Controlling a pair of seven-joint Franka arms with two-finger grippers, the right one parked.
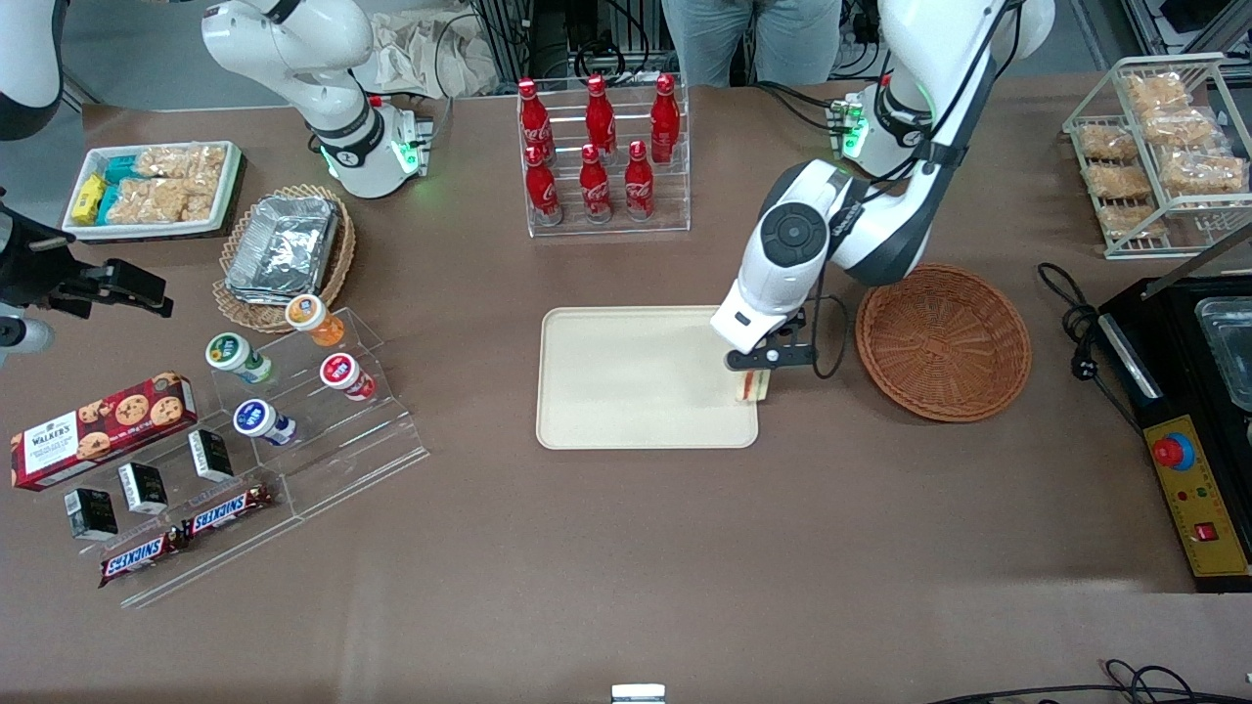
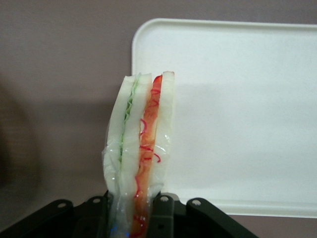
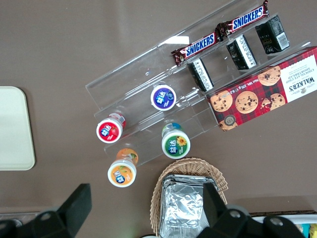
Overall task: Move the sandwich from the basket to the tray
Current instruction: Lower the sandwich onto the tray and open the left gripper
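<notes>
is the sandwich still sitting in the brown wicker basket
No. The basket holds nothing, and the claw grips the sandwich at the edge of the tray.

Six red cola bottles [image 1: 600, 152] stand in a clear rack. Toward the parked arm's end sit a cookie box [image 1: 101, 417], two Snickers bars [image 1: 186, 534], small yogurt cups [image 1: 336, 374] on clear steps, and foil trays [image 1: 285, 244] in a tan basket.
</notes>
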